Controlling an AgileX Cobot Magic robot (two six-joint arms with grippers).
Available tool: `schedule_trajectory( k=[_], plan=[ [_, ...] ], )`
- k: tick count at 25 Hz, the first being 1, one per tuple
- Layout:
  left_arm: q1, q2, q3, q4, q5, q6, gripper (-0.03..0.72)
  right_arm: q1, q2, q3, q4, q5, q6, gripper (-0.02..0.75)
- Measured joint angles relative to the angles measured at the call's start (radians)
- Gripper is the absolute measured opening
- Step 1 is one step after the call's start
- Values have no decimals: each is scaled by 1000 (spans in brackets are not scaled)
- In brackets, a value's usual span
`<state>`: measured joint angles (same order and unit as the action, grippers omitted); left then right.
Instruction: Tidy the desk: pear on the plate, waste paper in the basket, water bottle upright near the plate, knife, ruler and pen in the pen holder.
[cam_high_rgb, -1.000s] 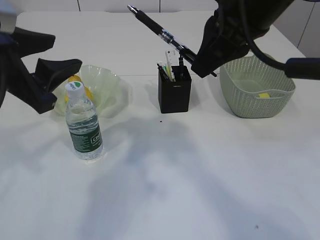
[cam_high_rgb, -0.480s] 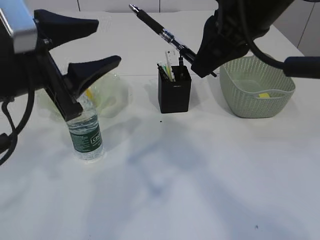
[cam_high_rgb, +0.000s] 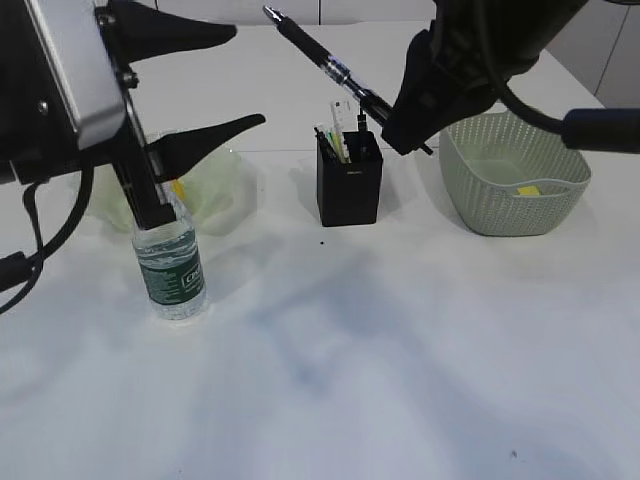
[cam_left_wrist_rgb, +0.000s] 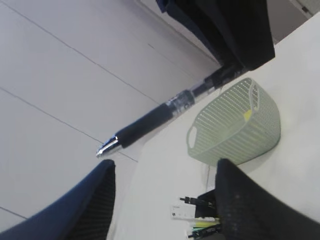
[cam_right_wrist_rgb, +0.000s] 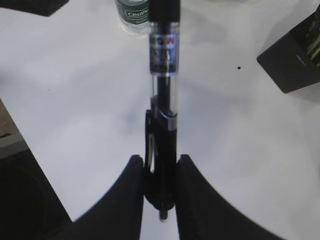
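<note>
Left hand (cam_high_rgb: 215, 75) hangs open above water bottle (cam_high_rgb: 170, 270), hiding plate (cam_high_rgb: 225, 185).

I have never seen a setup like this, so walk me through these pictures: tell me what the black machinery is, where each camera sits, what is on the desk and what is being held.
The black shapes are two robot arms, each ending in a two-fingered gripper. The wide picture comes from a camera in front of the white desk; the other two come from cameras on the arms' wrists.

The right gripper is shut on a black pen, held slanted above the black pen holder, which already has a few things standing in it. The left gripper is open and holds nothing; its wrist camera looks across at the pen and the basket.

On the desk stand a water bottle, upright, with the pale green plate behind it, and on the right the green basket with a yellow piece of waste paper inside.
</note>
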<state>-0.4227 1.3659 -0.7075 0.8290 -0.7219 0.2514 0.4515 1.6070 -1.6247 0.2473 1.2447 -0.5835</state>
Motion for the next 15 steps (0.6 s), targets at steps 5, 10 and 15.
schedule_trajectory(
  k=[5,10,15],
  plan=[
    [-6,44,-68,48,-4,40,444,0,0,0,0,0,49,127],
    [-6,64,-81,163,4,102,436,0,0,0,0,0,77,127],
    [-6,70,-90,227,21,159,433,0,0,0,2,0,84,127]
  ],
)
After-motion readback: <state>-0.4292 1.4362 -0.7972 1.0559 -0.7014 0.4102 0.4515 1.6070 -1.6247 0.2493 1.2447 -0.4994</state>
